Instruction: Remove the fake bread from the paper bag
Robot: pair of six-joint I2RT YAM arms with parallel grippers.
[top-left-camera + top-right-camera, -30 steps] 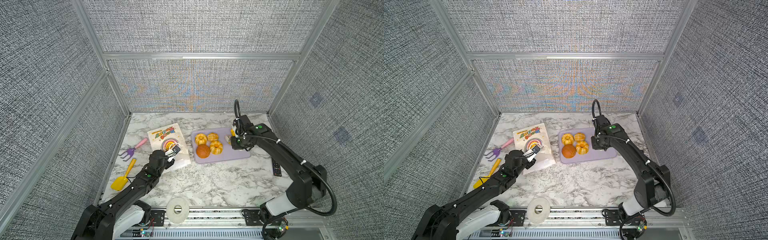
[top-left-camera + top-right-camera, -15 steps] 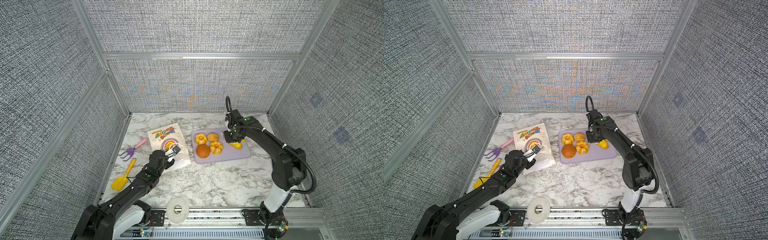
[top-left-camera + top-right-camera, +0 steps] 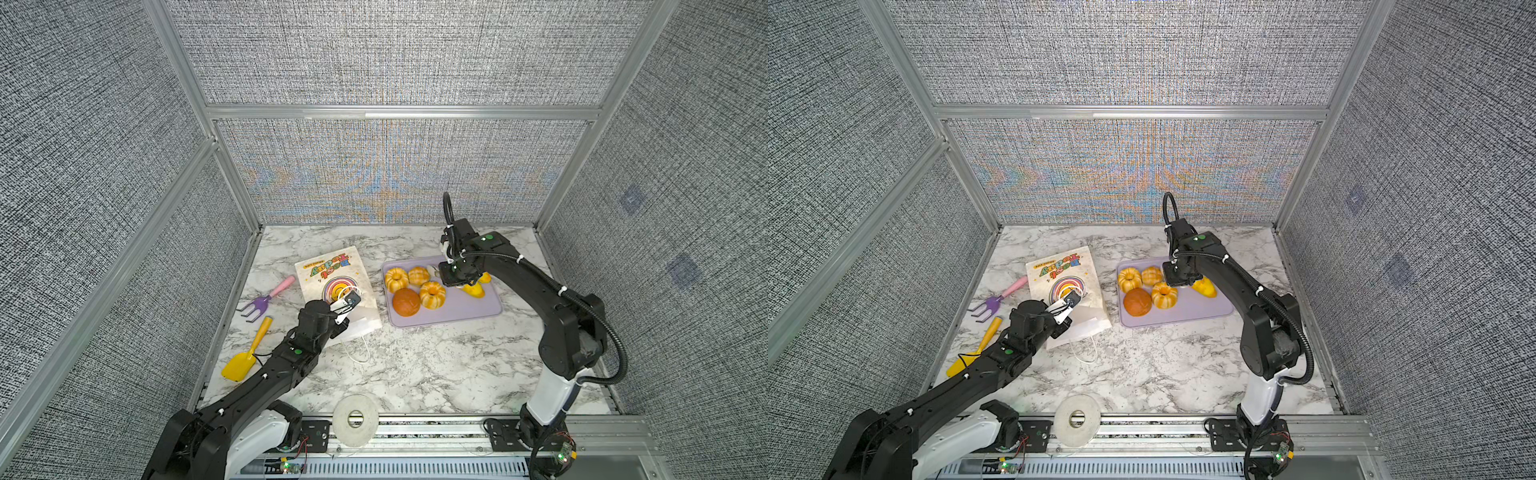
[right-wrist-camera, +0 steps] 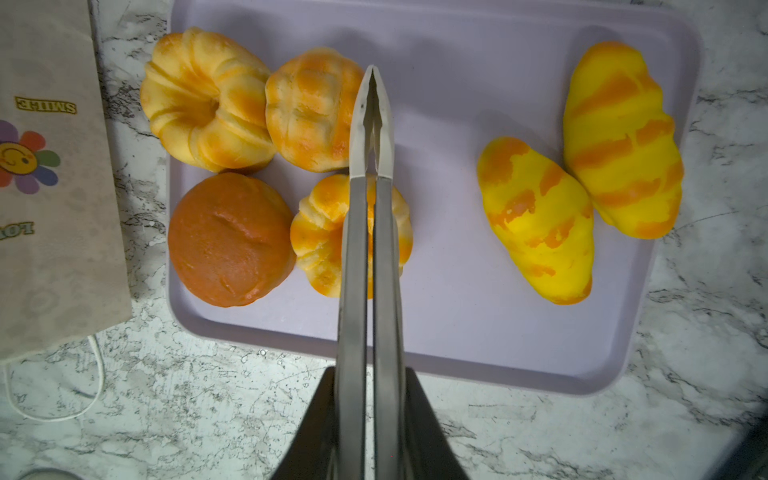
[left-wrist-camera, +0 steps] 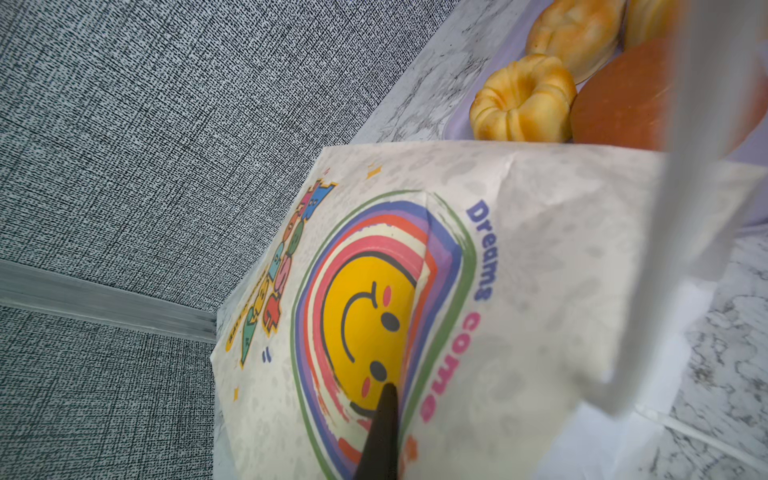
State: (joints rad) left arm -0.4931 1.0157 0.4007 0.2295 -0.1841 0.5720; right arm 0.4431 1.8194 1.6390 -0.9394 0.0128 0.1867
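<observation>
The paper bag (image 3: pixel 332 278) (image 3: pixel 1063 270) lies flat on the marble, rainbow-smiley print up. My left gripper (image 3: pixel 349 301) (image 3: pixel 1069 301) is shut on a fold of its upper wall (image 5: pixel 519 257); one black finger (image 5: pixel 382 432) shows against the smiley. The fake bread lies on a lavender tray (image 4: pixel 457 62) (image 3: pixel 478 311): two fluted ring buns (image 4: pixel 203 99) (image 4: pixel 320 232), a checkered bun (image 4: pixel 309 112), a round brown bun (image 4: pixel 230 239), two striped oval rolls (image 4: pixel 536 220) (image 4: pixel 623 137). My right gripper (image 4: pixel 370 415) (image 3: pixel 455 274) is shut on metal tongs (image 4: pixel 371 124), tips closed and empty above the tray.
A purple toy fork with a pink handle (image 3: pixel 266 297) and a yellow toy shovel (image 3: pixel 249 353) lie left of the bag. A white tape roll (image 3: pixel 355 419) sits at the front edge. The bag's cord handle (image 3: pixel 359 353) trails on the marble. Grey walls enclose three sides.
My right gripper with the tongs has shifted left over the tray, away from the striped rolls, and its elbow has swung in to the left. The left arm and bag stay still.
</observation>
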